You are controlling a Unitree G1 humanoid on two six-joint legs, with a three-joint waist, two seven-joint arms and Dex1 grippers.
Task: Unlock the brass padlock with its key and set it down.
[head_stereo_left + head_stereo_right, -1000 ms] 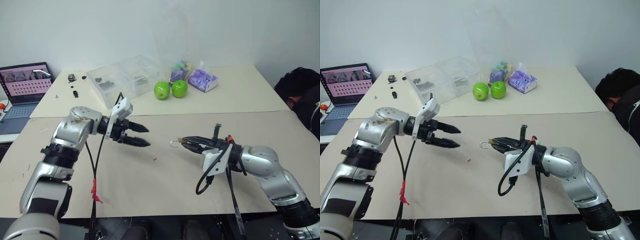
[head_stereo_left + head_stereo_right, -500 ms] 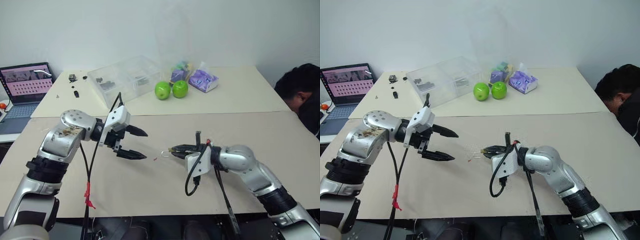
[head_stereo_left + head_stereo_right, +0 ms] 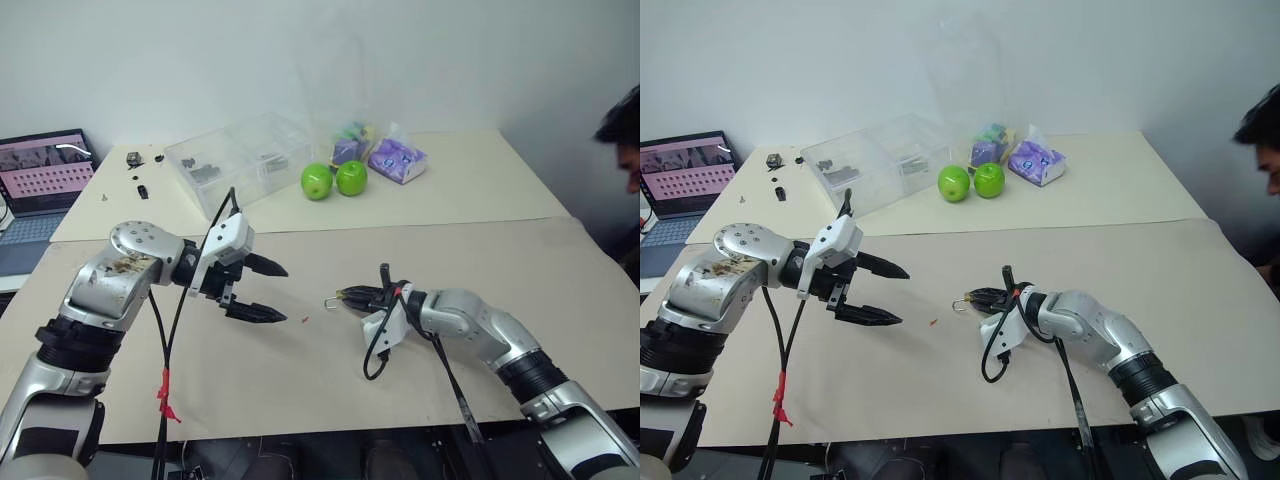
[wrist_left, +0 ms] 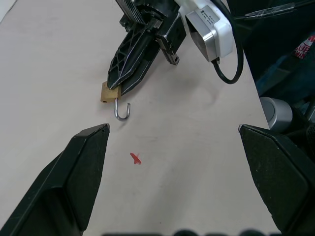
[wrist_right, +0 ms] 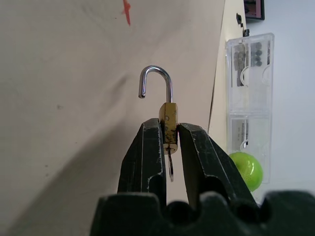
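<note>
My right gripper (image 5: pixel 169 126) is shut on the brass padlock (image 5: pixel 169 118), pinching its small gold body between the black fingertips. The silvery shackle (image 5: pixel 155 78) is swung open and sticks out past the tips. The key (image 5: pixel 171 169) hangs from the underside of the body, between the fingers. In the head views the padlock (image 3: pixel 330 300) is held low over the beige table (image 3: pixel 300 390) at its middle; I cannot tell whether it touches. My left gripper (image 3: pixel 285 294) is open and empty, a short way to the left, pointing at the padlock (image 4: pixel 109 92).
A small red fleck (image 3: pixel 305 320) lies on the table between the grippers. At the back stand a clear plastic box (image 3: pixel 240 155), two green apples (image 3: pixel 318 181), purple packets (image 3: pixel 397 158) and a laptop (image 3: pixel 40 170). A person (image 3: pixel 625 140) is at the right edge.
My right gripper has come down and to the left with the padlock, its wrist rolling. The left gripper drew back a little. The person has leaned away to the right.
</note>
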